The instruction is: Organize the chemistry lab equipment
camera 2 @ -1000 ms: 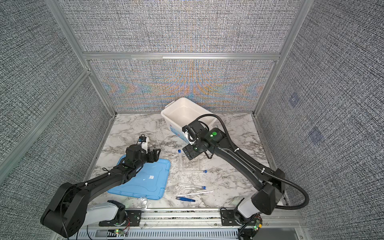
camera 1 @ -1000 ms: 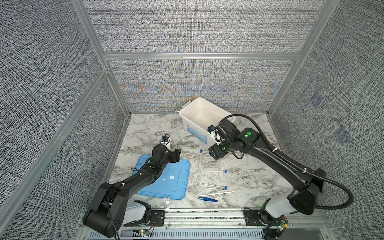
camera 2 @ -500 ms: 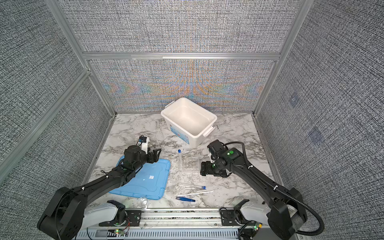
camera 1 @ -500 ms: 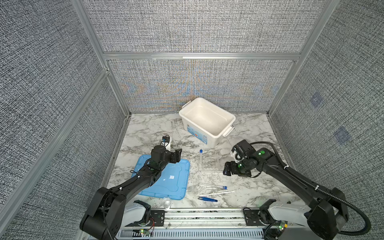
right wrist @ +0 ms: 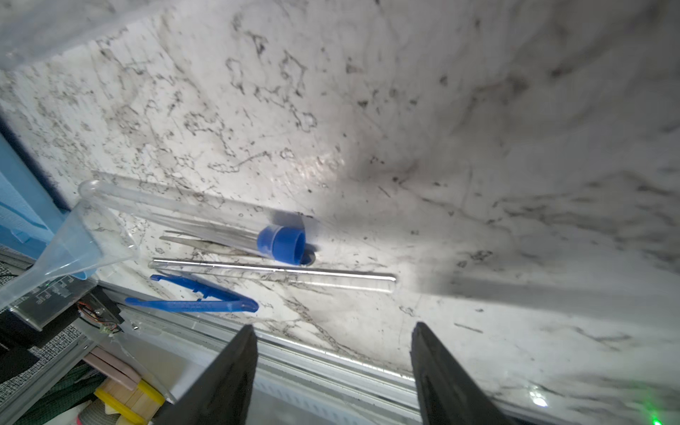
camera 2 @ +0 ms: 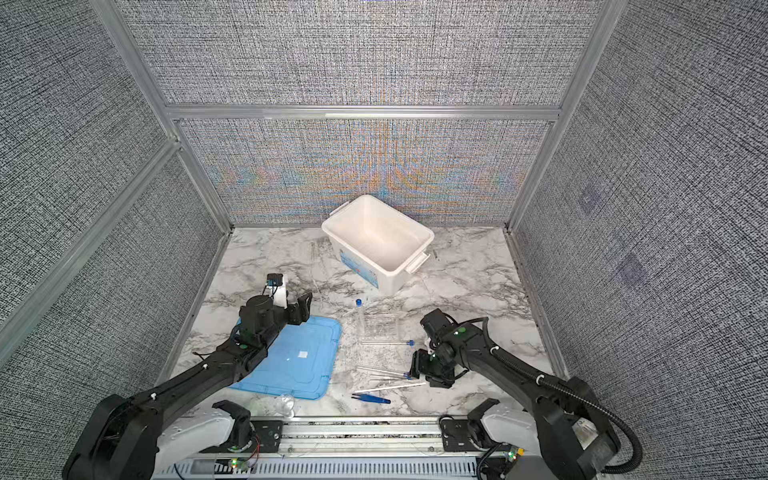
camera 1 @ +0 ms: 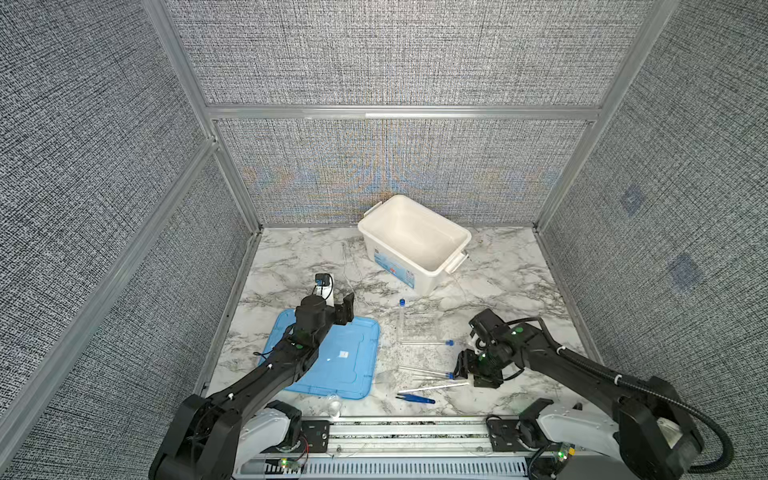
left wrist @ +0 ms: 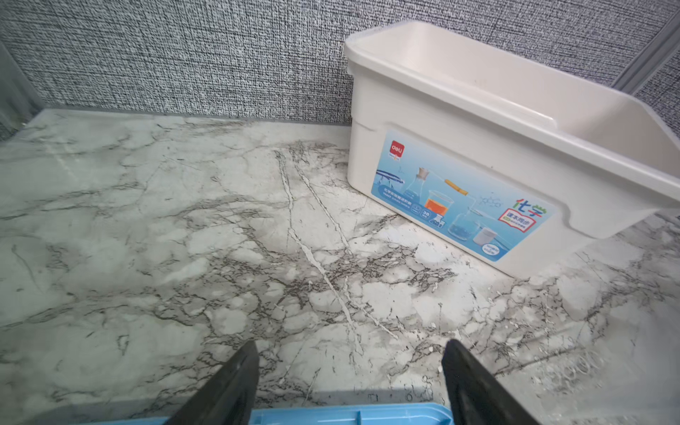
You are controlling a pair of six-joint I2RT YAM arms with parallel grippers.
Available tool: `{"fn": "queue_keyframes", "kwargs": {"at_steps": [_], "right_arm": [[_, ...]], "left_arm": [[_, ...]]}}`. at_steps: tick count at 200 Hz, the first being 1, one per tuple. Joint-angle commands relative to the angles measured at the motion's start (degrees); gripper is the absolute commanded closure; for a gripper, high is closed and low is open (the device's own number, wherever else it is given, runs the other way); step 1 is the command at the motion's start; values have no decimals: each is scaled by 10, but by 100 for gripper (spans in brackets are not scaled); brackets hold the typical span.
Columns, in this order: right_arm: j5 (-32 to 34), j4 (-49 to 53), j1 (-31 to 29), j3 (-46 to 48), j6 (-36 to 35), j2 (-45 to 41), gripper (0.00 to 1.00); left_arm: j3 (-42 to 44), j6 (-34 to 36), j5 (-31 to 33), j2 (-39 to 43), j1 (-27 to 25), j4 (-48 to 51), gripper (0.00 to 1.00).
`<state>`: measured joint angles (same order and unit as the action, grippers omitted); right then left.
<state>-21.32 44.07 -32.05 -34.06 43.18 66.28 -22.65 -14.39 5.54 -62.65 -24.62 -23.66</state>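
In both top views a clear rack (camera 1: 419,328) (camera 2: 380,328) stands mid-table with one blue-capped tube (camera 1: 401,309) (camera 2: 358,309) upright at its left. A second tube (camera 1: 428,343) lies along its front. A third tube (camera 1: 424,370) (right wrist: 191,217) lies nearer the front, over the silver tweezers (right wrist: 206,244). Beside them lie a thin stick (camera 1: 432,387) (right wrist: 272,274) and blue tweezers (camera 1: 415,398) (right wrist: 198,300). My right gripper (camera 1: 460,370) (right wrist: 333,335) is low, just right of the third tube's cap (right wrist: 281,244), open and empty. My left gripper (camera 1: 345,311) (left wrist: 351,346) hovers open over the lid's far edge.
The white tub (camera 1: 415,241) (left wrist: 478,147) stands at the back, right of centre. The flat light-blue lid (camera 1: 332,361) (left wrist: 349,415) lies front left, under my left arm. A small clear dish (camera 1: 332,403) (camera 2: 284,401) sits by the front rail (camera 1: 407,432).
My right arm has swung from beside the tub down to the front right, next to the lying tube, and its jaws have narrowed. The left arm has risen slightly.
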Motion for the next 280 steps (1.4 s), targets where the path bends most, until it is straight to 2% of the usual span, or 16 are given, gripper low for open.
{"fn": "queue_keyframes", "kwargs": {"at_steps": [1, 25, 46, 72, 101, 114, 127, 142, 158, 187, 209, 258, 280], "right_arm": [[-13, -15, -5, 8, 61, -13, 38], [-17, -14, -5, 7, 112, -18, 43], [-29, -36, -4, 4, 251, -23, 46], [8, 5, -4, -37, 336, -9, 50], [88, 30, 7, -68, 368, -4, 53], [109, 1, 32, -62, 352, 0, 54], [91, -51, 62, -56, 320, 13, 56], [62, -72, 76, -71, 319, 42, 56], [62, -51, 70, -96, 374, 74, 56], [43, -117, 64, -82, 468, 102, 56], [53, -122, 65, -80, 517, 122, 57], [54, -131, 72, -106, 527, 165, 58], [60, -120, 75, -112, 528, 185, 58]], "left_arm": [[8, 23, 42, 7, -1, -24, 21], [28, 24, 54, 6, 0, -53, 21], [30, 20, 60, 1, 0, -60, 21], [18, 17, 44, 1, 0, -39, 21], [10, 2, 23, 6, -1, -17, 21], [13, -5, 14, 6, -1, -20, 21], [20, -9, 14, 1, -1, -34, 21], [17, -13, 14, -2, -1, -32, 21], [17, -16, 10, -4, 0, -32, 21], [18, -17, 13, -2, 0, -31, 21], [19, -16, 12, 6, 0, -26, 21], [21, -16, 12, 9, -1, -25, 21], [22, -14, 31, 13, 0, -16, 21]]}}
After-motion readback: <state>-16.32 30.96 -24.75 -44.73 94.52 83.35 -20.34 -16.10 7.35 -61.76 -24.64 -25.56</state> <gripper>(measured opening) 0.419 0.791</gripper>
